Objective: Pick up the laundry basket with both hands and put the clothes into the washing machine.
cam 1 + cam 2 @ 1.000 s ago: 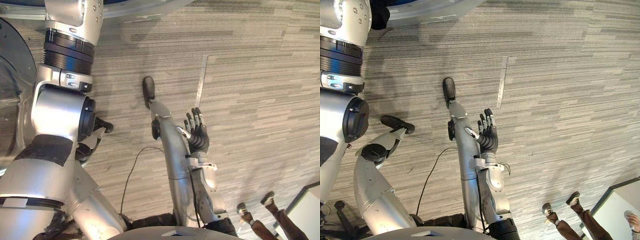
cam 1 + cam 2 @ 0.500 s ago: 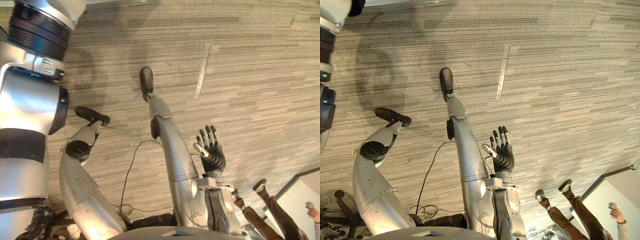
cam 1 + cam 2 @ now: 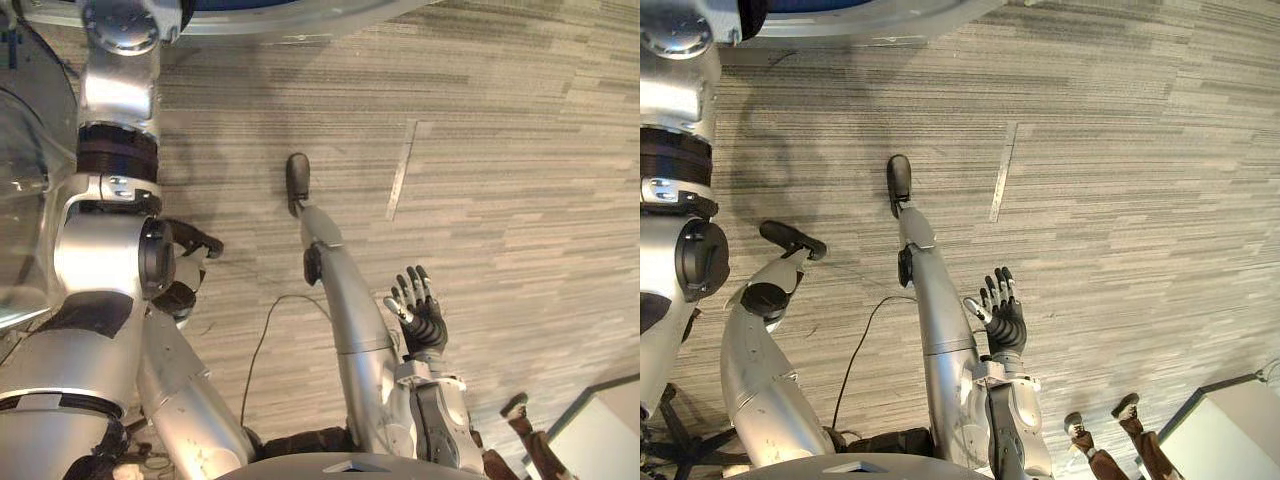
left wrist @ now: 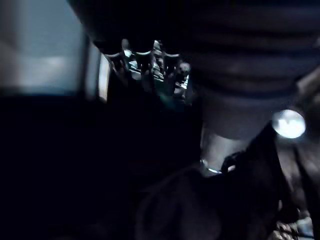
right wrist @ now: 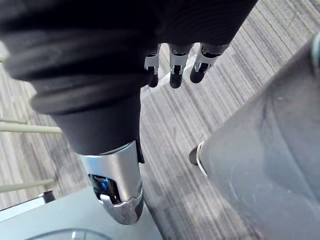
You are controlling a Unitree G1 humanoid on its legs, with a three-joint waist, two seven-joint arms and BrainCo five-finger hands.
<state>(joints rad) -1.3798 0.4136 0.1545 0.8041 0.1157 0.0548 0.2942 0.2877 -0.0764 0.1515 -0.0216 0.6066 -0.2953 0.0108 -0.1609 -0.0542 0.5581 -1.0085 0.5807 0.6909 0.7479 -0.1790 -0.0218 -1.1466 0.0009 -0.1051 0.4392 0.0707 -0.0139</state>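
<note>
The washing machine's silver rim (image 3: 300, 15) curves along the far edge of the floor, with blue inside it. My left arm (image 3: 115, 120) rises from the lower left and runs up past that rim. In the left wrist view my left hand (image 4: 150, 60) is in a dark space, its fingers sticking out in a straight row with nothing seen in them. My right hand (image 3: 420, 312) hangs low at my right side above the carpet, open and empty, its fingers (image 5: 172, 70) straight.
A curved see-through pane (image 3: 25, 200) stands at the far left beside the left arm. A pale strip (image 3: 402, 170) lies on the striped carpet. A person's shoes (image 3: 1125, 405) and a white box corner (image 3: 1230, 430) are at the lower right.
The whole view has hardly shifted. My right hand has risen slightly beside me, still open. The left arm has come down, still reaching toward the machine.
</note>
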